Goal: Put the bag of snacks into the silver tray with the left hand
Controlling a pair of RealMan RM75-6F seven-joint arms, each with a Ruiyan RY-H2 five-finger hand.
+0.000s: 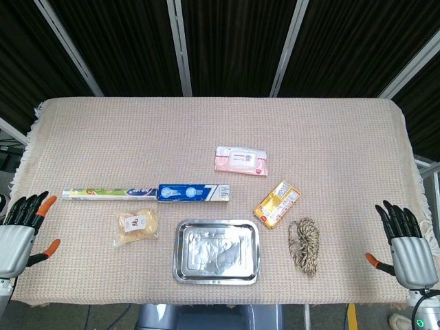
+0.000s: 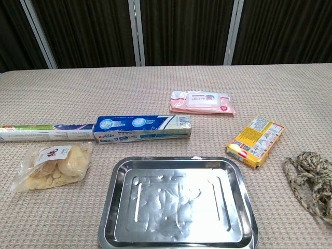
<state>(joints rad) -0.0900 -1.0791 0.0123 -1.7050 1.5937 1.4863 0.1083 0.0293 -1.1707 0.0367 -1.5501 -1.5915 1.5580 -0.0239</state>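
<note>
A clear bag of pale snacks (image 1: 136,227) (image 2: 53,165) lies on the cloth just left of the silver tray (image 1: 217,273) (image 2: 111,210), which stands empty near the table's front edge. My left hand (image 1: 20,234) hovers at the far left edge of the table, fingers spread and holding nothing, well left of the bag. Over at the far right edge my right hand (image 1: 405,244) is likewise spread and empty. The chest view shows neither hand.
A long toothpaste box (image 1: 146,193) (image 2: 142,128) lies behind the bag and tray. A pink wipes pack (image 1: 241,160) (image 2: 202,102) sits further back. A yellow packet (image 1: 277,203) (image 2: 256,140) and a coil of rope (image 1: 304,245) (image 2: 311,176) lie right of the tray.
</note>
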